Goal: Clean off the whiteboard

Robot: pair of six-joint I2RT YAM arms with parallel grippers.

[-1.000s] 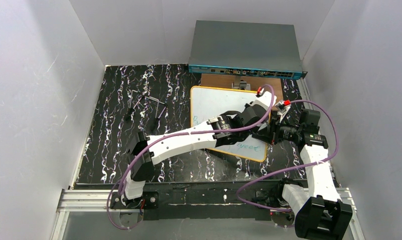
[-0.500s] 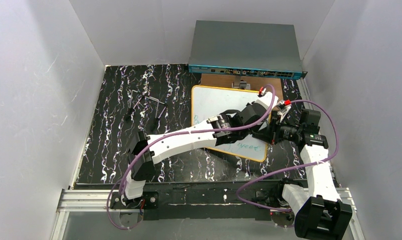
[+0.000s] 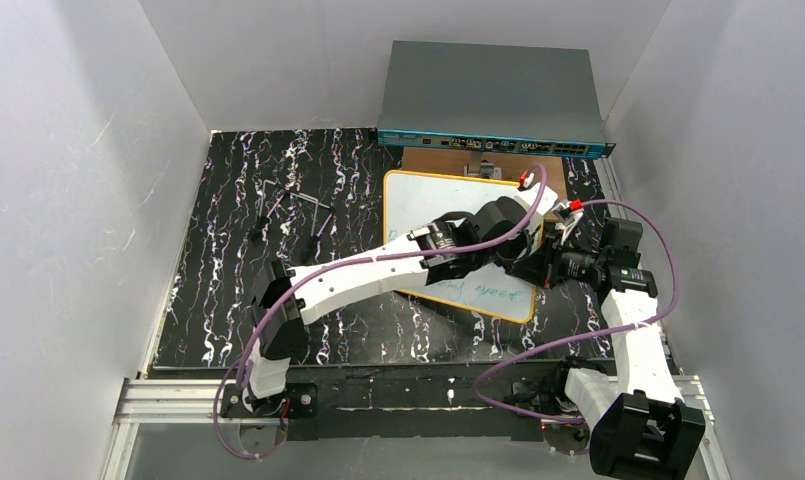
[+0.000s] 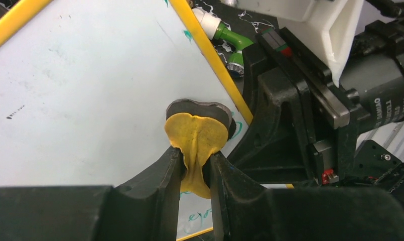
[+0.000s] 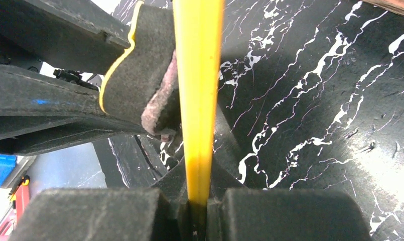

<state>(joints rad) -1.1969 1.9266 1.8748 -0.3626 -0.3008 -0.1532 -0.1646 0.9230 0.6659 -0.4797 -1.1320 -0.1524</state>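
The whiteboard (image 3: 418, 205), white with a yellow rim, is held up tilted above the black marbled mat. Green handwriting (image 3: 493, 292) shows near its front right corner. My left gripper (image 4: 195, 153) is shut on a yellow eraser (image 4: 197, 133) with a dark felt face, pressed on the board (image 4: 89, 90) near its right rim. In the top view the left gripper (image 3: 526, 242) is over the board's right side. My right gripper (image 5: 198, 196) is shut on the board's yellow rim (image 5: 197, 75); it sits at the right edge (image 3: 540, 265). The eraser (image 5: 144, 80) shows beside the rim.
A grey network switch (image 3: 493, 95) stands at the back. A brown wooden board (image 3: 438, 160) lies under the whiteboard's far end. A bent green pipe piece with a white end lies just off the right rim. Metal hex keys (image 3: 298, 205) lie on the mat (image 3: 228, 250) at left.
My left gripper has slid the eraser a little toward the far side of the board, uncovering more of the green writing at the front. The right gripper has not moved.
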